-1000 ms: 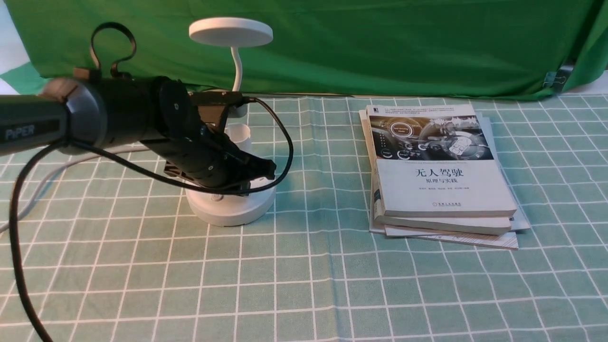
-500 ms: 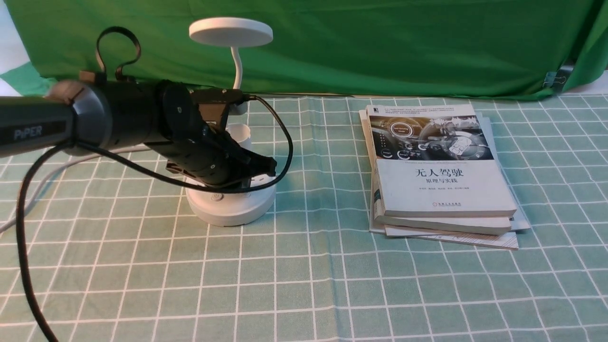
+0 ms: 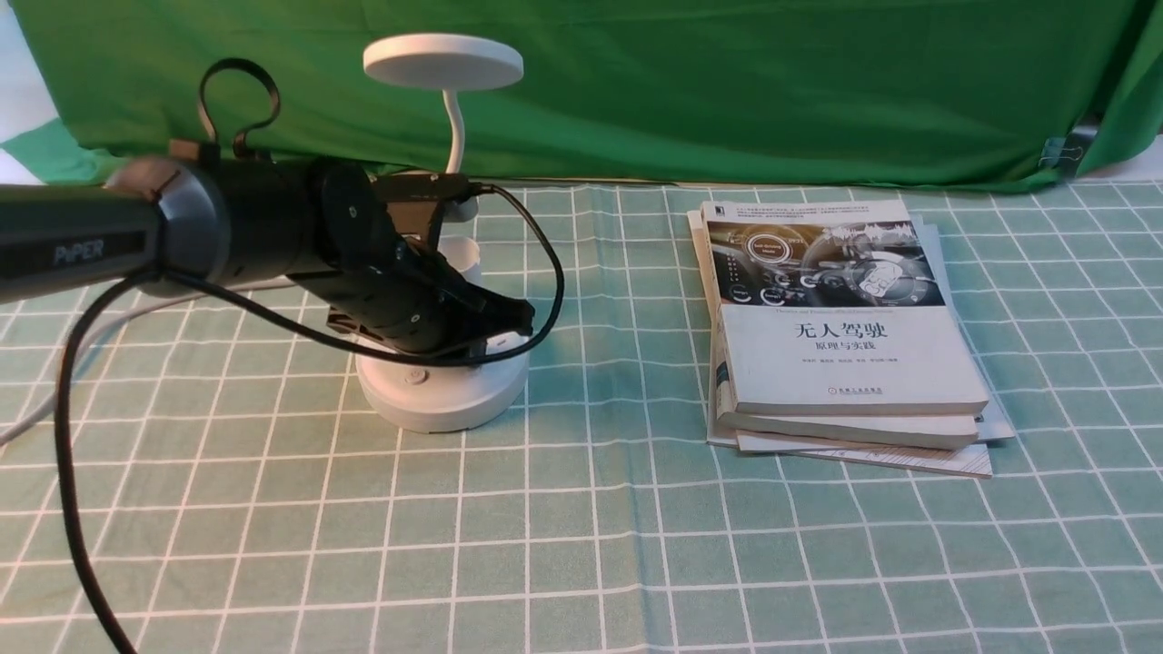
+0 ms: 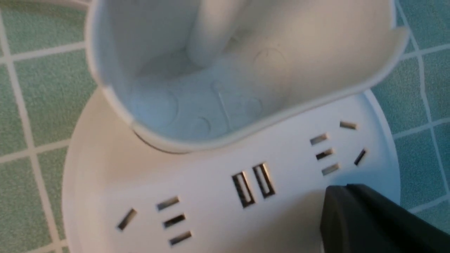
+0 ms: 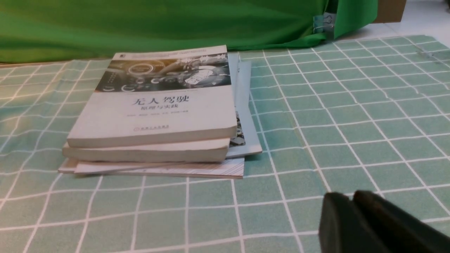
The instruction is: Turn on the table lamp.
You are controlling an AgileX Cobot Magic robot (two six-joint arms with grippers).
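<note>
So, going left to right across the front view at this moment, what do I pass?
The left arm, then the table lamp, then the stack of books, then the binder clip on the green cloth.

The table lamp (image 3: pixel 442 397) stands left of the books (image 3: pixel 849 354) on the tablecloth (image 3: pixel 581 545).

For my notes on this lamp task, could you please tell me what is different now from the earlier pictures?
The left arm has shifted a little to the right, and its cable moved with it. Nothing was visibly grasped or released. The lamp stayed practically in place, and the books stayed where they were.
</note>
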